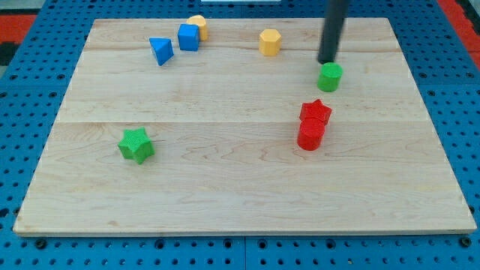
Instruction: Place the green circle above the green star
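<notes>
Wooden board [240, 172] on a blue pegboard carries the green circle [329, 76] far right, my tip [327, 61], a bare rod grasping nothing, just behind it, probably to push it left toward the green star [136, 145] near left.

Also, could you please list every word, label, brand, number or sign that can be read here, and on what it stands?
None: no text shows on the wooden board, the green cylinder block, the green star block, the other coloured blocks or the dark rod above my tip.
</notes>
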Robot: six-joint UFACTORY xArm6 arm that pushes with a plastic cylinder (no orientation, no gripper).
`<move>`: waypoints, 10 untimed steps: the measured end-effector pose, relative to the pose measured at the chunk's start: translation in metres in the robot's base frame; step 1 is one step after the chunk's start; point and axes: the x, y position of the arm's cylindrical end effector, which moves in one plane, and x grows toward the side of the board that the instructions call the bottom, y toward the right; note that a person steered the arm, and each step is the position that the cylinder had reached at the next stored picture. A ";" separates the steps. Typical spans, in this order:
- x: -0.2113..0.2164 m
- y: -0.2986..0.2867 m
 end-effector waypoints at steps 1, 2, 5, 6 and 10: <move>0.005 0.037; 0.005 -0.019; 0.040 0.009; 0.041 -0.059; 0.086 -0.115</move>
